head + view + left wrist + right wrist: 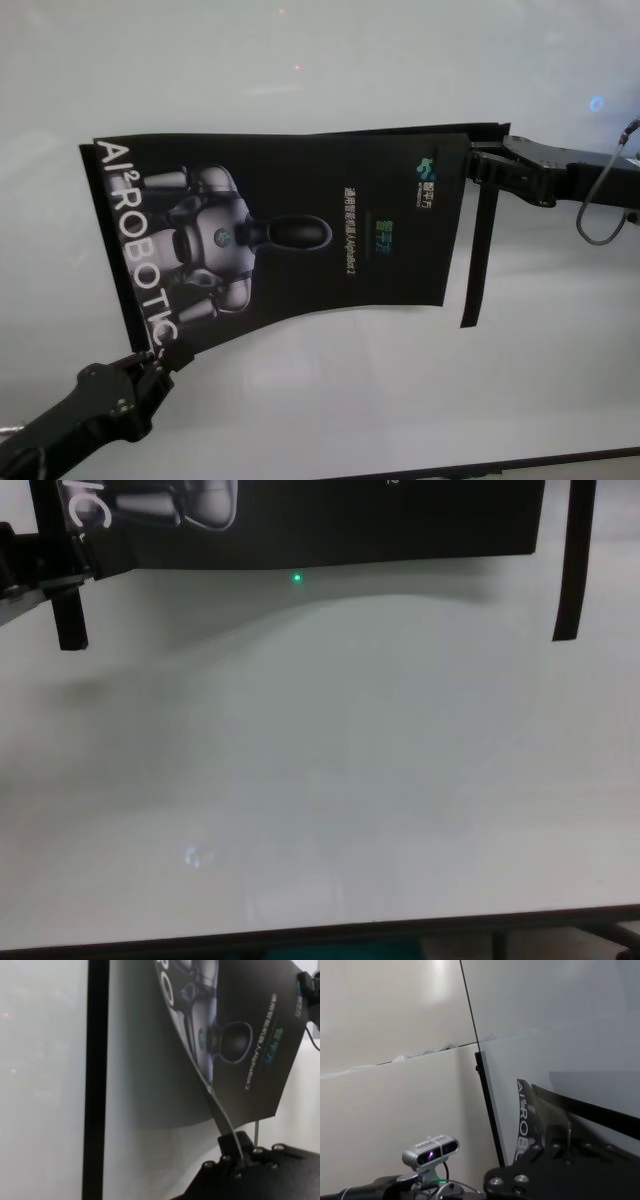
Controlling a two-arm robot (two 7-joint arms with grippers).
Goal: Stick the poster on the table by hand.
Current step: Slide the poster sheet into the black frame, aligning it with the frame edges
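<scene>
I hold the poster (290, 235) stretched between my two hands above the white table (330, 400), its shadow falling on the surface below. My left gripper (150, 362) is clamped on the near corner by the white lettering, and my right gripper (478, 165) is pinched on the far edge beside the small logo. The sheet sags and curls in the middle. A narrow black strip (478, 255) lies on the table by the right-hand edge, separate from the poster
</scene>
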